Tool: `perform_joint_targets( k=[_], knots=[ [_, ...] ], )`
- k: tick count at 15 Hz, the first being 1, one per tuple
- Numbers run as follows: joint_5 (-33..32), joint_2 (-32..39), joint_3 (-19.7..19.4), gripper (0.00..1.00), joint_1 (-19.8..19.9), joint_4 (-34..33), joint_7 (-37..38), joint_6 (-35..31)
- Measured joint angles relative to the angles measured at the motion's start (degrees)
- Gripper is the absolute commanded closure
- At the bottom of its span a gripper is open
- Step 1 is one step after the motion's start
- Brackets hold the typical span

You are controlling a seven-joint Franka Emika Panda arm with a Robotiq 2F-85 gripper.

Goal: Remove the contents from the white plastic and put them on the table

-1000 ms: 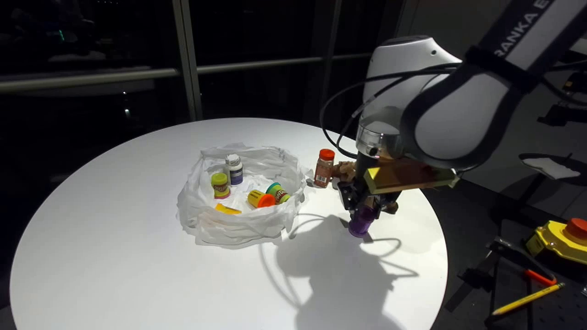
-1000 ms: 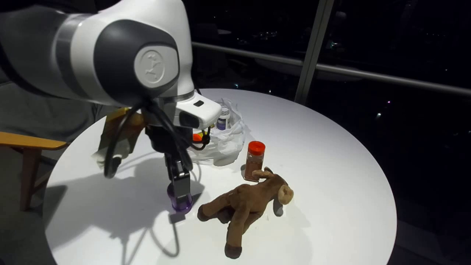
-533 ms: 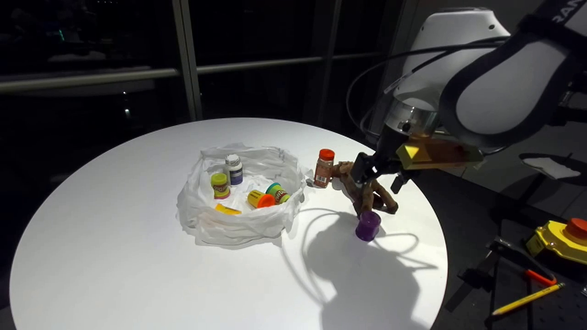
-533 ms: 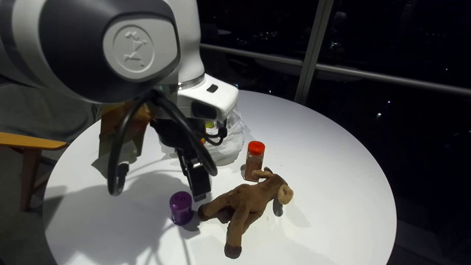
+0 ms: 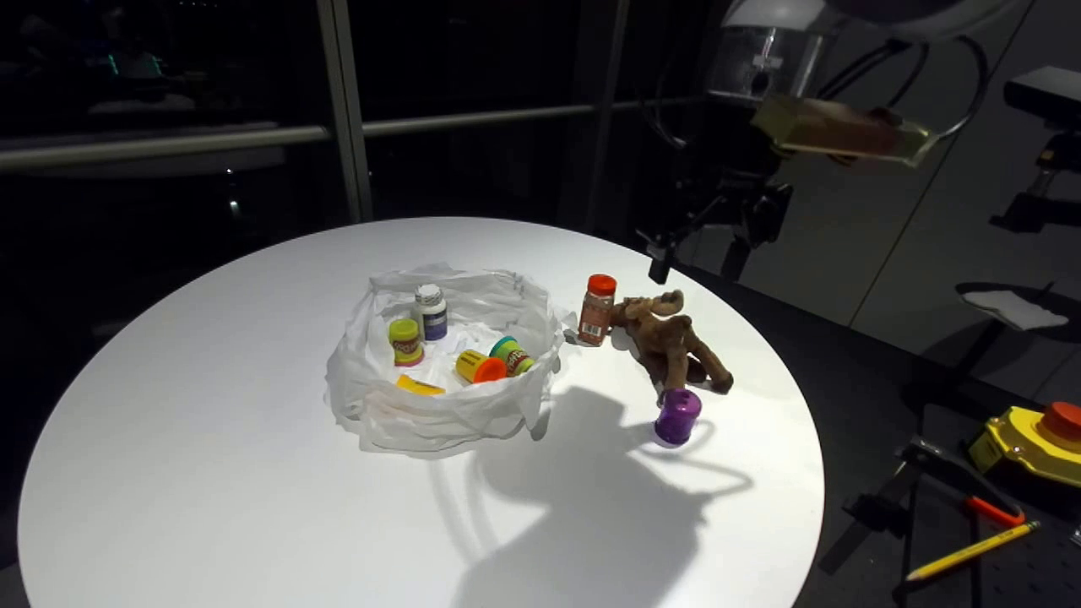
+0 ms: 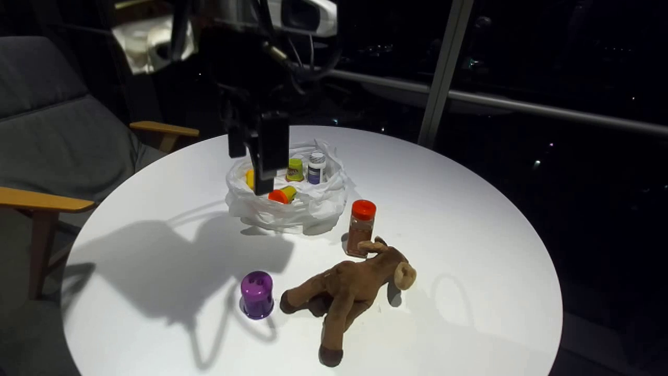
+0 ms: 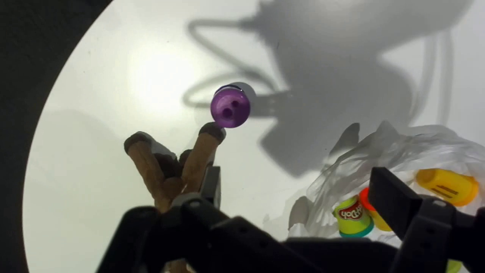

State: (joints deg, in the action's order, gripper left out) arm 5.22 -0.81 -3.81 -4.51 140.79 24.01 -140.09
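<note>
"Play-Doh" shows upside down in the wrist view on the green tub [image 7: 351, 215] inside the white plastic [image 5: 439, 419], well in from the edge of the table [image 5: 211, 473]. Lettering on the lime-lidded tub [image 5: 405, 344] and white bottle [image 5: 431, 316] is too small to read. The yellow tub [image 7: 445, 185] has dark printed bars. Nearer the table's far right edge in an exterior view, the red-capped jar [image 5: 596, 314] bears a barcode [image 5: 592, 329].

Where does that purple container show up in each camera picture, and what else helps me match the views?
In an exterior view: the purple container sits right of center, below mid-height.
In an exterior view: the purple container sits left of center, in the lower half.
Wrist view: the purple container sits slightly above and left of center.
Shared landmark: the brown stuffed animal; one leg ends beside the container in every picture.
</note>
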Motion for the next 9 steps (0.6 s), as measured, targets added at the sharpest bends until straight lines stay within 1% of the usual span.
perform_joint_targets(
  k=[2, 4, 9],
  knots=[
    [0.63, 0.31, 1.66, 0.00, 0.00, -5.28, -0.41, 6.39],
    [0.63, 2.05, 2.89, 0.00, 0.00, -10.24, -0.41, 9.49],
    [0.63, 11.28, 5.46, 0.00, -0.81, -21.28, 1.92, 9.72]
  ],
)
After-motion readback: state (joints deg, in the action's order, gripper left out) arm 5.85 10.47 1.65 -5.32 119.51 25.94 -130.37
